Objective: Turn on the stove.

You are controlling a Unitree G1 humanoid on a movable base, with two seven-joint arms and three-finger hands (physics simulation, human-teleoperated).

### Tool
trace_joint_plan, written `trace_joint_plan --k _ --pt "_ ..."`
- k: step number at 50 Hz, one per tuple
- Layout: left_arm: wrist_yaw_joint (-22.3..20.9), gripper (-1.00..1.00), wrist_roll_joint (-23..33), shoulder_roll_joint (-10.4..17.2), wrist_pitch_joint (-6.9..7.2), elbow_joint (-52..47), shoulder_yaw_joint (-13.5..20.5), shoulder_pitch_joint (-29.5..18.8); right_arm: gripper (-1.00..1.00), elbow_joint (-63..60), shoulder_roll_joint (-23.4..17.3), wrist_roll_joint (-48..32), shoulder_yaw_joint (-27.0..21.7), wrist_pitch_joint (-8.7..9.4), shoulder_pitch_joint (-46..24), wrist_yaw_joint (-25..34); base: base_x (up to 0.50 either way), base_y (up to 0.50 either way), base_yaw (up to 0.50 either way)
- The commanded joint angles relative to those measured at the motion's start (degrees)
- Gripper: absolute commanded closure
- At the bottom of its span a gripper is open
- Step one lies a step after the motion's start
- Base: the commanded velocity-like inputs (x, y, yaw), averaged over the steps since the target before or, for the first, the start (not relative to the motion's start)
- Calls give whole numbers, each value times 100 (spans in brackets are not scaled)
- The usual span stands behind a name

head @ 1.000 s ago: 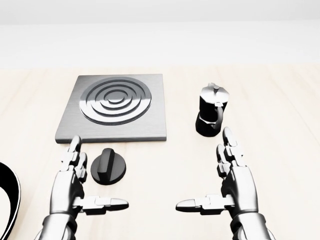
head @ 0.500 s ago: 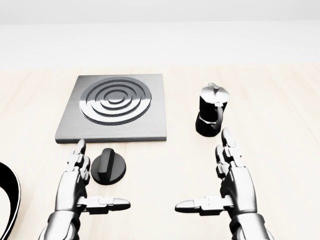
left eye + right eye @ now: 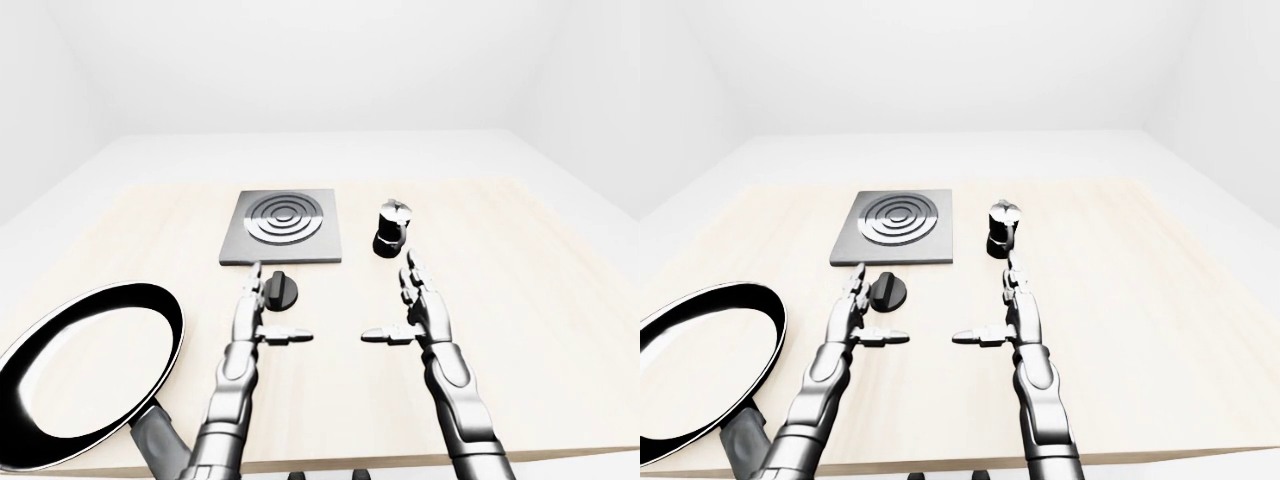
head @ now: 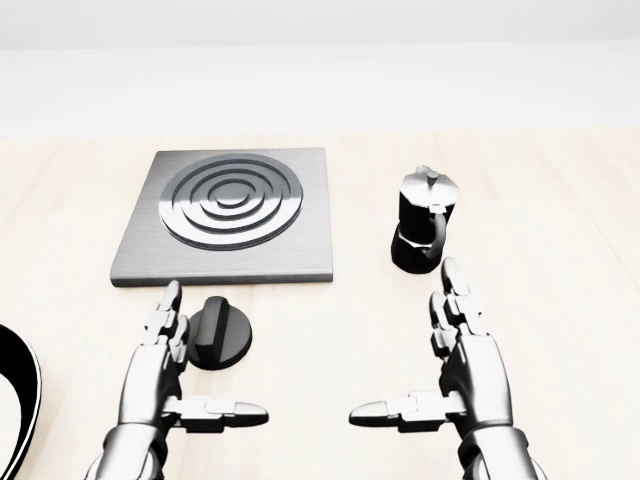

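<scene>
In the left-eye view, the square grey metal stove plate with concentric rings (image 3: 283, 226) lies on the pale wooden tabletop (image 3: 560, 330), its round black control knob with a raised bar (image 3: 282, 291) just on the near side of it, and a large black frying pan with a bright rim (image 3: 85, 372) sits well apart at the near left; the pan looks clear of the reach, so the likelier trouble is closer in. In the head view, the left robot hand (image 4: 168, 372) is open, fingers straight and thumb splayed to the right, its fingertips (image 4: 173, 296) just left of the knob and apparently not touching it; approached this way, the fingers could slide past the knob's edge onto the stove plate, or push the knob sideways instead of turning it. The right robot hand (image 4: 462, 372) is also open and holds nothing, its fingertips near the small black-and-silver moka pot (image 4: 424, 221), which an idle forward drift could tip. Compared with the head view a second ago, the left robot hand has moved right and slightly nearer, closing on the knob, while the right robot hand, knob and pot sit unchanged. The right-eye view adds nothing new.
</scene>
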Motion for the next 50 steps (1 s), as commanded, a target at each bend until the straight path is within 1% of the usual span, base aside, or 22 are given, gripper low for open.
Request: trace_joint_plan --k 1,6,13,16,23,28,37,42,43,45,50 --pt "-19 -100 71 -43 0 -231 -72 92 -100 13 -2 1 -6 6 -13 6 0 0 0" --pt "-30 -100 95 -64 0 -81 -89 113 -100 15 -2 -4 -3 10 -13 7 0 0 0" --pt "-59 -100 102 -78 0 -322 -119 194 -100 37 -4 -10 -5 1 -22 5 0 0 0" --pt "-70 -100 100 -76 0 -183 -110 166 -100 91 -7 -9 -12 -36 -33 12 0 0 0" --pt "-75 -100 95 -69 0 -77 -95 165 -100 50 1 -20 3 -15 -12 3 0 0 0" --pt "-75 -100 121 -92 0 -331 -145 278 -100 65 3 -23 5 -28 -11 1 0 0 0" --pt "-93 -100 164 -126 0 -291 -198 346 -100 70 0 -21 3 -29 -16 3 0 0 0" --pt "-141 -100 196 -150 1 -710 -274 480 -100 79 -1 -21 1 -24 -27 3 0 0 0" --pt "-147 -100 208 -159 58 -817 -296 523 -100 81 -1 -20 0 -26 -28 4 0 0 0" --pt "-166 -100 232 -172 97 -933 -337 589 -100 78 -3 -19 -2 -23 -28 4 0 0 0" --pt "-215 -100 328 -206 249 -1235 -459 715 -100 84 -3 -18 -1 -25 -25 6 0 0 0"
